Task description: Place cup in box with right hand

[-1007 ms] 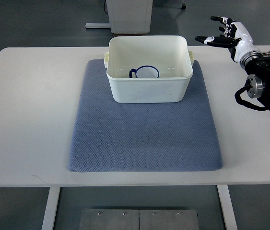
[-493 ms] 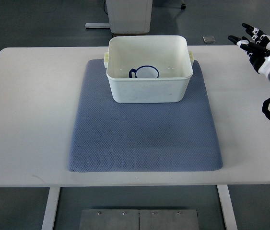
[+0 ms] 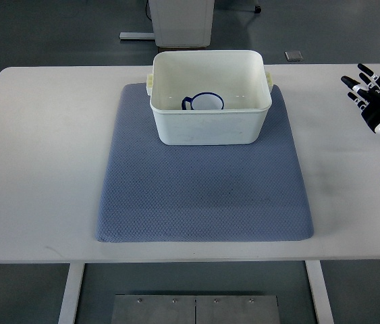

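A white cup with a blue rim and handle (image 3: 204, 102) sits upright inside the white plastic box (image 3: 210, 128). The box stands at the back of a blue-grey mat (image 3: 203, 196). My right hand (image 3: 372, 94) hovers at the table's far right edge, well apart from the box, its fingers spread and holding nothing. The left arm does not show.
The white table (image 3: 41, 169) carries the mat and box. A white cabinet base (image 3: 183, 20) stands on the floor behind the table, and a small grey plate (image 3: 293, 56) lies on the floor at the back right.
My right hand has drawn back to the right and toward the near side, away from the box, with most of the arm leaving the picture. The cup stays in the box.
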You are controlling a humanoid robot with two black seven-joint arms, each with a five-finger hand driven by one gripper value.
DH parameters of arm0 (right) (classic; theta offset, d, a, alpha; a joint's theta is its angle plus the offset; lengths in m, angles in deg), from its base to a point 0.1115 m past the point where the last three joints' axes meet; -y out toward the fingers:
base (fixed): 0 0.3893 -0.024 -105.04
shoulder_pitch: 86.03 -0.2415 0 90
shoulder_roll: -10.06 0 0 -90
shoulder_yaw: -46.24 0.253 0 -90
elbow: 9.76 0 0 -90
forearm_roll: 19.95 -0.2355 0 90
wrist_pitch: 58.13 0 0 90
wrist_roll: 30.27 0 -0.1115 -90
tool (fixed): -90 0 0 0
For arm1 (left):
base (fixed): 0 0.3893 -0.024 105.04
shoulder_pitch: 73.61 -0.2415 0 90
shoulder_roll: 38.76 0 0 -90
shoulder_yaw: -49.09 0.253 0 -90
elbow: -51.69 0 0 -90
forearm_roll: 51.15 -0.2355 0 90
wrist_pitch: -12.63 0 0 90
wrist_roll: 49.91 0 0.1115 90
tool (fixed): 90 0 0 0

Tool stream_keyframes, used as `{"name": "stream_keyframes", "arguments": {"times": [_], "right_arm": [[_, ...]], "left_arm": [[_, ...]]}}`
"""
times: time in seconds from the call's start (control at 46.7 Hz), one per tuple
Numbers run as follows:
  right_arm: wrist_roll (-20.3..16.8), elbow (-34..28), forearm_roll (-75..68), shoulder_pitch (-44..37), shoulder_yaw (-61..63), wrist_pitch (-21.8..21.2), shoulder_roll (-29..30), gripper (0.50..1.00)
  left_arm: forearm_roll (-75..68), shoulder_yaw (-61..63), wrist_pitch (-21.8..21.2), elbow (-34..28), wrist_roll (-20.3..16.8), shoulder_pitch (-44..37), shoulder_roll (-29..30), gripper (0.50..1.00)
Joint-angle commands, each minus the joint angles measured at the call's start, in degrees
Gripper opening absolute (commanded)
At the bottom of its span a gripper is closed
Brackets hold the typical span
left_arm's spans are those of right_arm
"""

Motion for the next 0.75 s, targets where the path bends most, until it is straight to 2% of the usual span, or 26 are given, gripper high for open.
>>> {"name": "stream_keyframes", "arguments": {"times": [0.0, 0.193, 0.728], "right_arm": [[0.3, 0.8, -0.4, 0.7, -0.1, -0.7, 0.2, 1.000], [2.6, 2.3, -0.4, 3.1, -0.9, -1.2, 2.4, 1.000], [2.7, 4.0, -0.3, 3.9, -0.9, -2.5, 5.4, 1.000]], "left_arm": [[0.0, 0.0, 0.0, 0.0, -0.1, 0.0, 0.0, 1.000], [0.0, 0.0, 0.0, 0.0, 0.0, 0.0, 0.0, 1.000], [0.0, 0.0, 0.0, 0.0, -0.1, 0.0, 0.0, 1.000]]}}
